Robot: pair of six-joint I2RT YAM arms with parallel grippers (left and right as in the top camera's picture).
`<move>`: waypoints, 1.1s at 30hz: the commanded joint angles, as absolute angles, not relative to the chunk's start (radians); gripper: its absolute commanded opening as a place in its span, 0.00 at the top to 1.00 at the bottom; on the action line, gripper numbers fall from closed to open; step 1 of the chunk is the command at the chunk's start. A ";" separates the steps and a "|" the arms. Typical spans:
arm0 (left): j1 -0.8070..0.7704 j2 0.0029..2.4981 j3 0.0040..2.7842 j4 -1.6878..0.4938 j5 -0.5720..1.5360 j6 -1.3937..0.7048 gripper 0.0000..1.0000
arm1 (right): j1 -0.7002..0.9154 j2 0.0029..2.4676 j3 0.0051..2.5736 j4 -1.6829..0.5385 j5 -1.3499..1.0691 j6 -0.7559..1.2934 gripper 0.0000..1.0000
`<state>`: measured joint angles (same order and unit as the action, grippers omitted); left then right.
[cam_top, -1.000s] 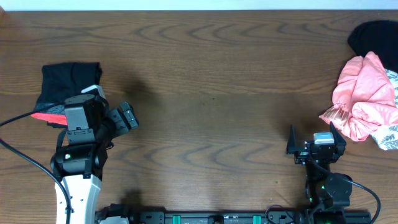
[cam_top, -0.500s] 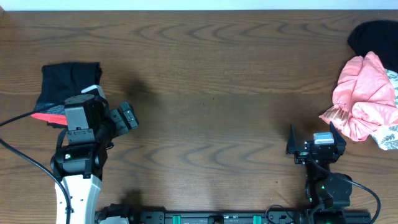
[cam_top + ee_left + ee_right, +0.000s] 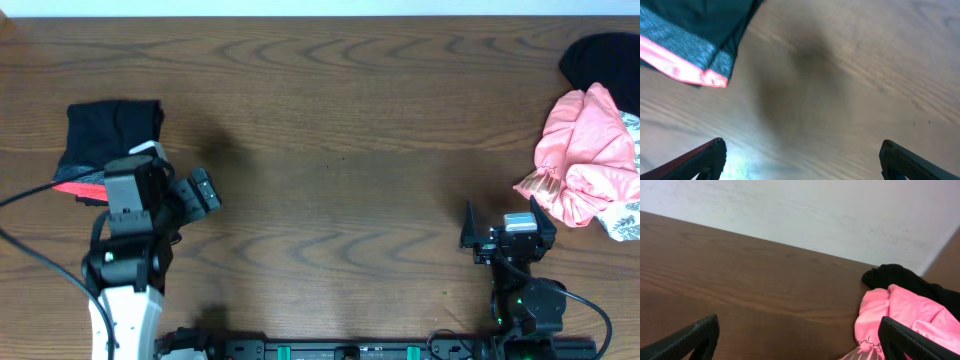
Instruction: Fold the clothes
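The clothes, black leggings (image 3: 112, 132), lie folded into a compact bundle at the table's far left. Their grey-speckled waistband with a coral-red edge (image 3: 74, 185) faces the front. In the left wrist view the waistband (image 3: 685, 55) fills the upper left corner. My left gripper (image 3: 165, 180) hovers just right of and in front of the bundle. It is open, and only bare wood shows between its fingertips (image 3: 707, 155). My right gripper (image 3: 503, 222) stands open near the front right, holding nothing (image 3: 800, 335).
A pink ruffled garment (image 3: 585, 155) is heaped at the right edge and also shows in the right wrist view (image 3: 900, 320). A black cloth (image 3: 600, 60) lies behind it and a white floral cloth (image 3: 628, 215) beside it. A pale wall (image 3: 790, 210) rises behind the table.
My left arm has drawn back slightly toward the front edge. The leggings and the right arm have not moved.
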<state>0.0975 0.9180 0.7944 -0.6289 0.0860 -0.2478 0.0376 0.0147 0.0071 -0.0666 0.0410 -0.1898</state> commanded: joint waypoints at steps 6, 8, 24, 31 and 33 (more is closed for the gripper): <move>0.102 0.663 0.543 -0.406 0.048 -0.127 0.02 | 0.032 0.006 0.006 -0.071 0.037 -0.203 0.01; 0.102 0.599 0.468 -0.322 0.052 -0.127 0.02 | 0.032 0.006 0.006 -0.071 0.037 -0.203 0.01; 0.099 0.216 0.041 0.293 0.078 -0.063 0.02 | 0.032 0.006 0.006 -0.071 0.037 -0.203 0.01; 0.093 0.104 0.004 0.320 0.078 0.014 0.02 | 0.032 0.006 0.006 -0.071 0.037 -0.203 0.01; 0.085 0.071 0.004 0.308 0.077 0.060 0.02 | 0.032 0.006 0.006 -0.071 0.037 -0.203 0.01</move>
